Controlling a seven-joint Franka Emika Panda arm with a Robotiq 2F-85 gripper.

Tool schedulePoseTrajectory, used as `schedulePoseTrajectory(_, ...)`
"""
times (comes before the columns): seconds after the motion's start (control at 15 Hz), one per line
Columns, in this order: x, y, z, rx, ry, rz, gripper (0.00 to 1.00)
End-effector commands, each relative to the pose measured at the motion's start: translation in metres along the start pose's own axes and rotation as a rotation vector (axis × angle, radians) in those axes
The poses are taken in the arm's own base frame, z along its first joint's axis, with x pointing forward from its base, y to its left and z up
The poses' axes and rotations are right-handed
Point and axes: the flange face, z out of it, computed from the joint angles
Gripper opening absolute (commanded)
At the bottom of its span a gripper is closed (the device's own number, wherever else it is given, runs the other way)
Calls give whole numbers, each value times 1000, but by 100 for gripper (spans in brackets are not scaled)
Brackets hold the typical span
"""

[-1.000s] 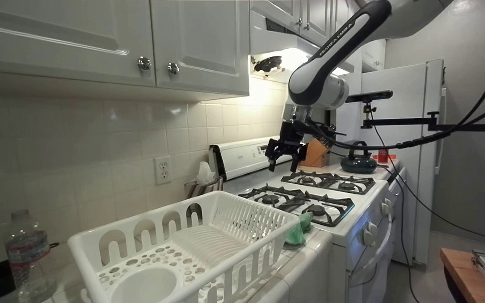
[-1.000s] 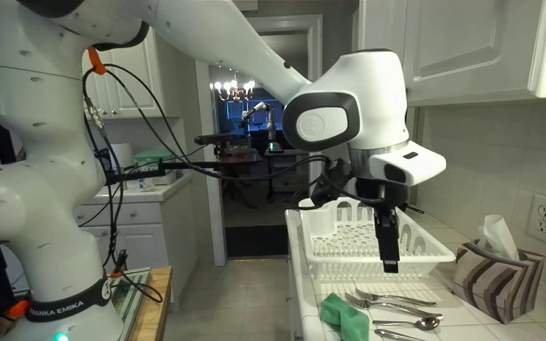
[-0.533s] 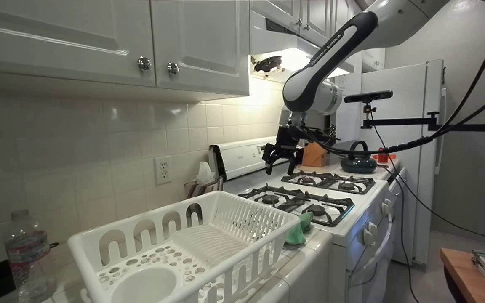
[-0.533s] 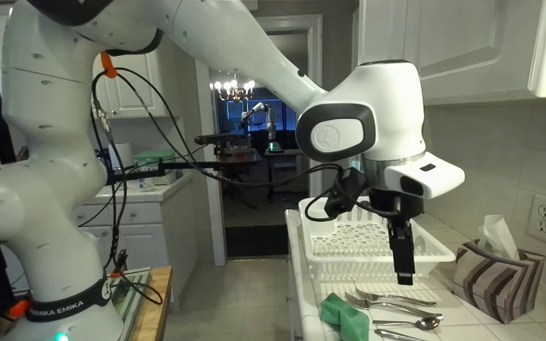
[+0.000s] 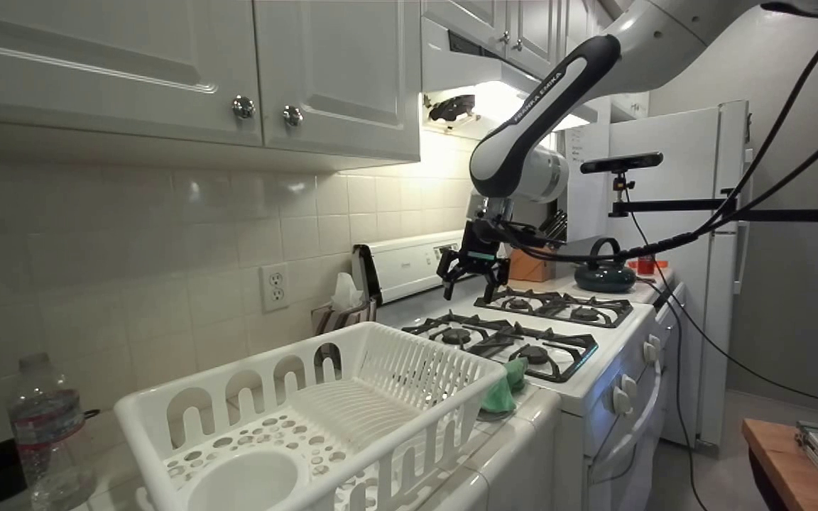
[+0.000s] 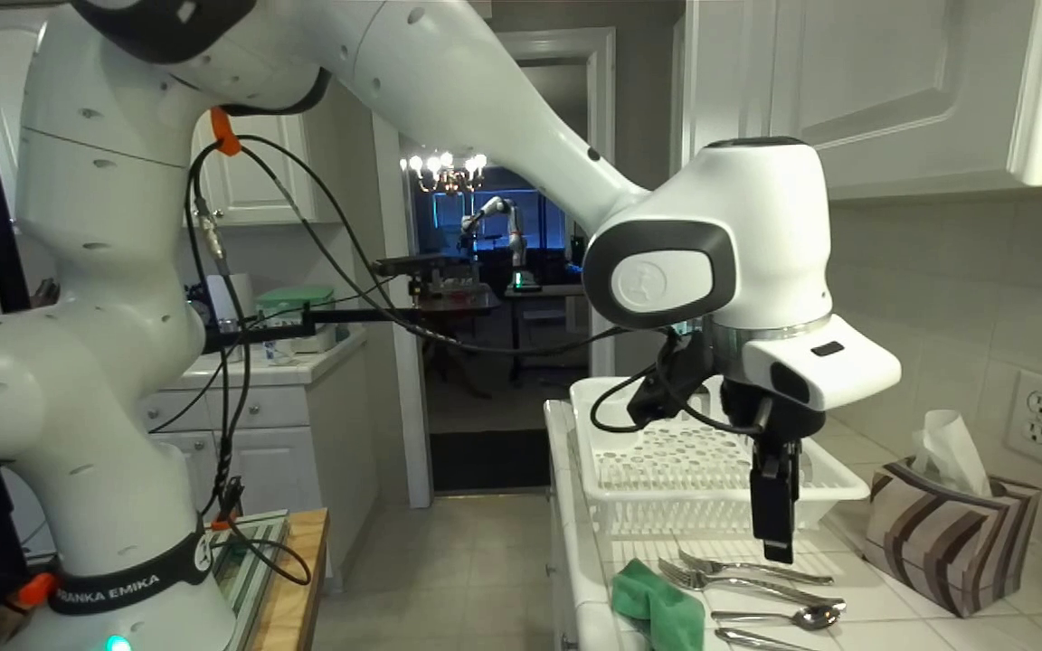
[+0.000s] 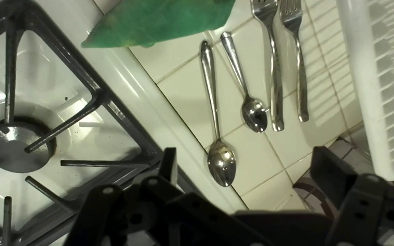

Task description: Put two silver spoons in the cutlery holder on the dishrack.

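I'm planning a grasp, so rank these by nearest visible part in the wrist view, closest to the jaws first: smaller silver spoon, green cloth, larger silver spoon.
1. Larger silver spoon: its bowl shows between the open jaws.
2. Smaller silver spoon: right of the larger, its bowl higher in the picture.
3. Green cloth: along the picture's top edge.

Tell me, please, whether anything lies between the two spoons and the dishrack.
Yes: two forks lie on the counter between the spoons and the dishrack, whose slotted wall rises beyond them, so the spoons would probably need lifting over it.
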Motion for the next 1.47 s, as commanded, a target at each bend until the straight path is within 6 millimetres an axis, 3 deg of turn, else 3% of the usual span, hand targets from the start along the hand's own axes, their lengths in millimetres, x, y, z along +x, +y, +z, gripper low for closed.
schedulePoseTrajectory(0.0, 22, -5, 21, 25, 35, 18, 100)
schedulePoseTrajectory(0.47, 39, -6, 59, 6, 17, -79, 100)
schedulePoseTrajectory(0.8, 49, 8, 83, -2, 32, -82, 100)
schedulePoseTrajectory(1.4, 48, 5, 117, -5, 25, -103, 100)
